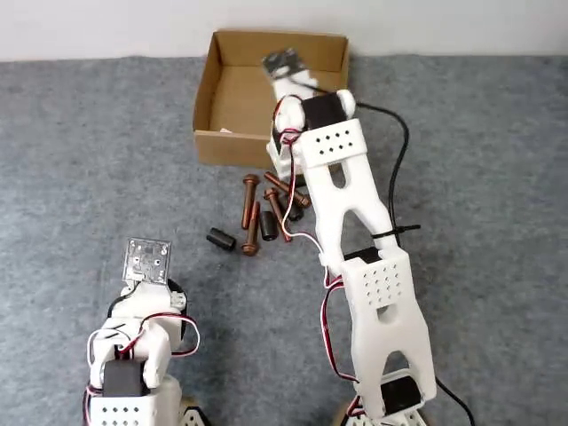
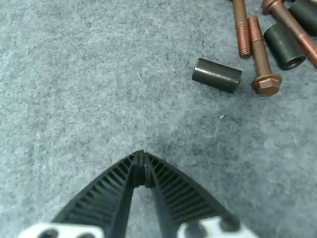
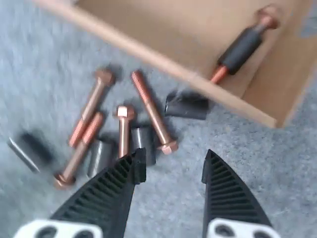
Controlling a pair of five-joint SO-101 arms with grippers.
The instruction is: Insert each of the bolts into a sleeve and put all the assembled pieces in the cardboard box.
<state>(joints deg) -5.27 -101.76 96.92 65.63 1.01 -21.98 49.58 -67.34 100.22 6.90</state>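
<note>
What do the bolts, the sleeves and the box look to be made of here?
Bolts: metal, probably copper-plated steel; reddish-brown sheen, cut threads, hex heads.
Sleeves: dark tubes, likely blackened metal, possibly plastic; smooth dull gloss.
Cardboard box: plain brown cardboard, matte, with cut edges.

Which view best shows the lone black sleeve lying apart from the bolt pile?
The left wrist view: the lone sleeve lies on its side, whole and close, near a bolt. The high view shows the lone sleeve small, left of the pile. The right wrist view catches the lone sleeve near the left edge, its shape hard to make out.
</note>
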